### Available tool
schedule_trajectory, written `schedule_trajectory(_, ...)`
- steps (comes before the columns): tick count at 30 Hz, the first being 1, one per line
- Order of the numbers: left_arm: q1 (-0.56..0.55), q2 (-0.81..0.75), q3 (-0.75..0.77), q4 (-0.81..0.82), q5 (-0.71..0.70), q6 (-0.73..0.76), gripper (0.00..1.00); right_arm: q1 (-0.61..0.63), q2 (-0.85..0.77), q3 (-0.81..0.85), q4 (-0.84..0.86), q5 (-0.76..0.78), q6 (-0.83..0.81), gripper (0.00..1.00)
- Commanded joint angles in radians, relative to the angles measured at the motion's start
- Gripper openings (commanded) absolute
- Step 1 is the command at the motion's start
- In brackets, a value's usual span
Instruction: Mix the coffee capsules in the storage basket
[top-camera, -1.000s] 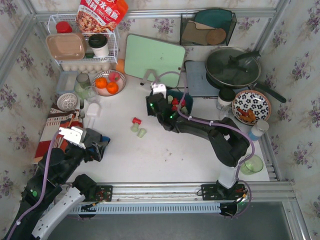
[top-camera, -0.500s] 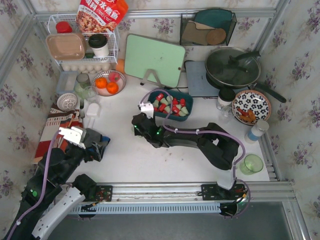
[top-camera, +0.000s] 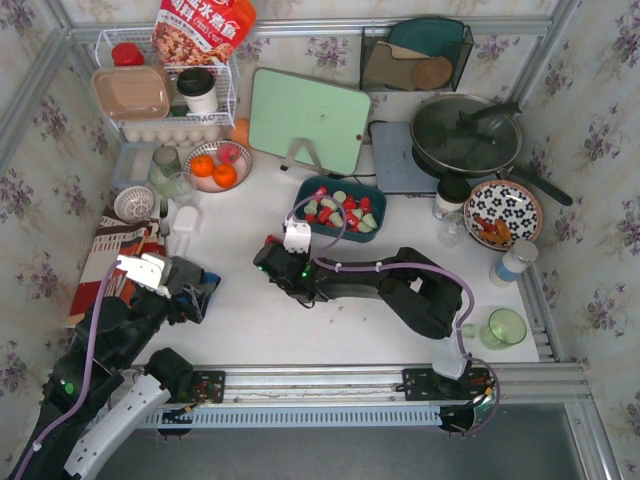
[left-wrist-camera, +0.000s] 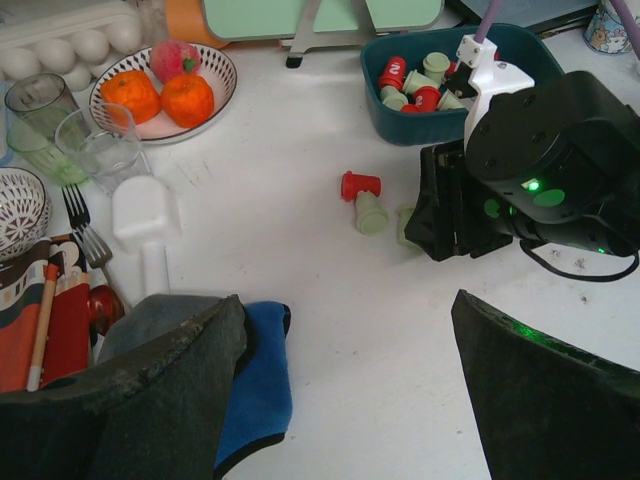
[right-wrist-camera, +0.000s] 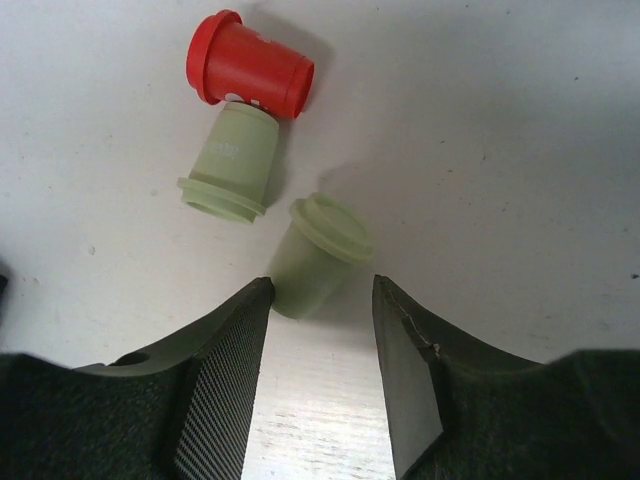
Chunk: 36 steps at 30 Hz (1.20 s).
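The teal storage basket (top-camera: 379, 195) holds several red and pale green coffee capsules (top-camera: 338, 208); it also shows in the left wrist view (left-wrist-camera: 400, 125). Three capsules lie loose on the table: a red one (right-wrist-camera: 250, 75), a pale green one (right-wrist-camera: 232, 160) and a second pale green one (right-wrist-camera: 318, 255). My right gripper (right-wrist-camera: 320, 285) is open, low over the table, its fingertips either side of the second green capsule's narrow end. The top view hides the green capsules under my right gripper (top-camera: 275, 265). My left gripper (left-wrist-camera: 340, 310) is open and empty at the near left.
A blue cloth (left-wrist-camera: 255, 380) lies under my left finger. A plate of oranges (top-camera: 217, 165), glasses (left-wrist-camera: 95, 145), a fork (left-wrist-camera: 85, 230) and a white scoop (left-wrist-camera: 145, 215) stand at the left. A green board (top-camera: 308, 118), pan (top-camera: 465, 132), patterned plate (top-camera: 502, 212) and green cup (top-camera: 506, 327) lie behind and to the right.
My right gripper has left the basket and moved left and nearer, down to the loose capsules on the table. The left arm has not moved.
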Motion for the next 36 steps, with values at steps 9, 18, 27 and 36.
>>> schedule_trajectory(9, 0.0, -0.004, 0.0, 0.035, 0.002, 0.007, 0.87, 0.004, 0.045, 0.009, 0.0, 0.097, 0.068, 0.51)
schedule_trajectory(18, 0.0, -0.005, -0.002, 0.037, 0.006, 0.006, 0.87, 0.003, 0.043, -0.029, 0.094, 0.121, -0.065, 0.45)
schedule_trajectory(27, 0.0, -0.004, -0.002, 0.037, 0.009, 0.006, 0.87, -0.015, 0.035, -0.043, 0.133, 0.089, -0.159, 0.38)
schedule_trajectory(36, 0.0, -0.001, -0.003, 0.04, 0.01, 0.006, 0.87, -0.019, -0.043, -0.046, 0.161, 0.061, -0.245, 0.22)
